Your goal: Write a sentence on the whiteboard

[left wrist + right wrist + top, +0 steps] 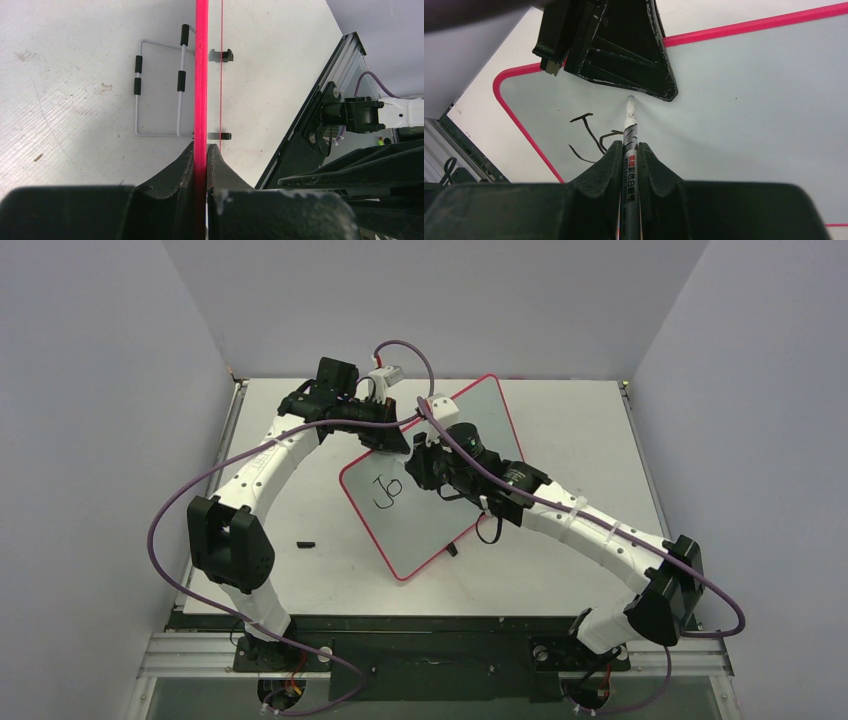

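Observation:
The whiteboard (pixel 478 415), pale with a red rim, lies tilted across the middle of the table. Black letters "Jo" (pixel 387 490), the start of the sentence, sit near its left corner. My left gripper (pixel 397 432) is shut on the board's far-left edge, its jaws pinching the red rim (pixel 201 75). My right gripper (pixel 422 468) hovers over the board, shut on a grey marker (pixel 630 127). The marker's white tip points at the board surface (pixel 749 100), just right of the letters "Jo" (pixel 589 132) and close under the left gripper's black fingers (pixel 624 55).
A small black foot of a wire stand lies on the table left of the board. The wire stand (pixel 160 90) with black sleeves rests on the table beside the board's edge, near two black clips (pixel 220 55). Grey walls enclose the table on three sides.

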Robot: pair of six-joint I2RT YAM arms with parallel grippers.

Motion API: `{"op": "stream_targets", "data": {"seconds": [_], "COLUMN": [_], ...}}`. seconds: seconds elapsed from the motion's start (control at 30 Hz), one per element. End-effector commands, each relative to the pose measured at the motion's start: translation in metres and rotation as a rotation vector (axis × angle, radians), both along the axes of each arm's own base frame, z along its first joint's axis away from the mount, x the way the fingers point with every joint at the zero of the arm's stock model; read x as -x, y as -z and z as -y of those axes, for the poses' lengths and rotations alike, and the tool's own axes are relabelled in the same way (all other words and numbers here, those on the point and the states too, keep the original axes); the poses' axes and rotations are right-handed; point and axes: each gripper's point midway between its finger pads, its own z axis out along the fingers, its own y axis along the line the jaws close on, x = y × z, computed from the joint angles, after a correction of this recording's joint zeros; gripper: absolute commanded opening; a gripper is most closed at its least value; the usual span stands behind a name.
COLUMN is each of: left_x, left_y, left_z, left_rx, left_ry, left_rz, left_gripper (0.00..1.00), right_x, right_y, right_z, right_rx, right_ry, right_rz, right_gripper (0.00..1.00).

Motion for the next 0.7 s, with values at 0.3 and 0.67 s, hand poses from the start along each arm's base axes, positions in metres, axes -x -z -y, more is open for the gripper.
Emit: {"op": "stream_targets", "data": {"seconds": [0.3,0.67], "left_x": [-0.010,-0.008], "left_y": [-0.006,-0.008], "left_z": [-0.002,-0.001], "left_rx": [-0.072,-0.071], "left_ry": [-0.002,0.001], "left_rz": [0.131,0.133], "left_gripper": [0.00,0.00], "right_x": [0.006,0.002], "right_y": [0.022,0.022], "right_z": [0.009,0.022], "right_rx": [0.009,0.023], "right_ry": [0.006,0.065], "right_rz": [-0.022,-0.008], "right_gripper": [0.00,0.00]}}
